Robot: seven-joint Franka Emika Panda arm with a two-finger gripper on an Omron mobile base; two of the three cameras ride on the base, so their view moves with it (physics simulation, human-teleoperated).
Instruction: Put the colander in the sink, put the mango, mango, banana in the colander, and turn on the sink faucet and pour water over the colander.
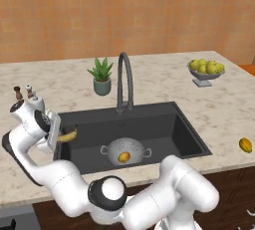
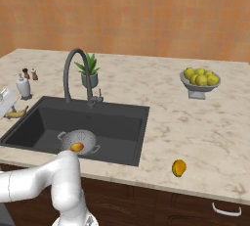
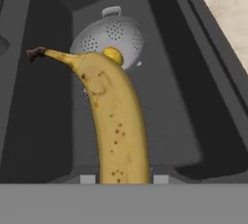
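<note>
Closest to the hand camera, at the bottom edge: the gripper (image 3: 124, 179), jaws narrowed and clamped on the lower end of the banana (image 3: 114, 121). Yellow, brown-speckled, curved; dark stem tip pointing away from the fingers. Seen from the left base camera, held at the sink's left rim, partly over the basin, above the counter edge. Likewise at the far left of the right base view, over the left rim.

Below and beyond the fruit: the sink (image 1: 164, 124), dark grey, rectangular, rounded corners. On its floor, toward the front: the colander (image 1: 125, 150), silver, perforated, upright, loop handles on two sides. Inside the colander: one mango (image 1: 124, 157), orange-yellow, lying on the bottom. In the hand view, partly hidden behind the banana's upper curve.

On the counter (image 2: 205, 132), right of the sink and well apart from it, near the front edge: a second mango (image 2: 178, 168).

Behind the basin, at its rear rim: the sink faucet (image 1: 124, 82), dark gooseneck, spout arched over the sink. No water visible from it.

Just beside the faucet, to its left: a small potted plant (image 1: 101, 77). Left of the sink: a white dispenser bottle (image 2: 23, 86) and two small brown-topped shakers (image 2: 30, 74).

Farther back on the right: a grey footed bowl of yellow-green fruit (image 1: 205, 70). Beyond everything: an orange tiled wall (image 1: 124, 15).
</note>
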